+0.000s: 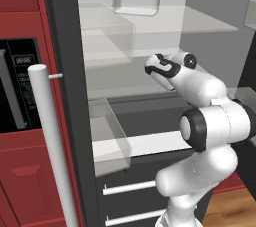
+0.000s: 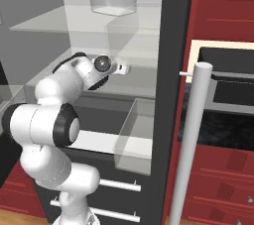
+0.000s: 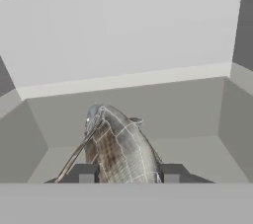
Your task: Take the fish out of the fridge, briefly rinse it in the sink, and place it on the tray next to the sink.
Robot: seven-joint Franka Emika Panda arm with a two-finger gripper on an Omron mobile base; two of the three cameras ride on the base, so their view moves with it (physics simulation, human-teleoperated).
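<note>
The fridge [image 1: 65, 71] stands open, and my arm reaches into it at the middle glass shelf [image 1: 165, 51]. In the hand view the grey-silver fish [image 3: 118, 144] sits between my two fingertips, head pointing away toward the fridge's pale back wall. My gripper [image 3: 128, 173] is closed against the fish's flanks, one dark fingertip [image 3: 86, 173] on each side. From the right base view, the hand [image 2: 119, 68] shows just over the shelf. Neither the sink nor the tray is in view.
The fridge's long white handles stand to the left and right of my arm. A clear bin [image 1: 136, 2] sits on the top shelf, and another clear bin [image 2: 136, 135] hangs lower down. The black oven [image 1: 20, 86] is set in red cabinets. White-handled drawers [image 1: 130, 187] lie below.
</note>
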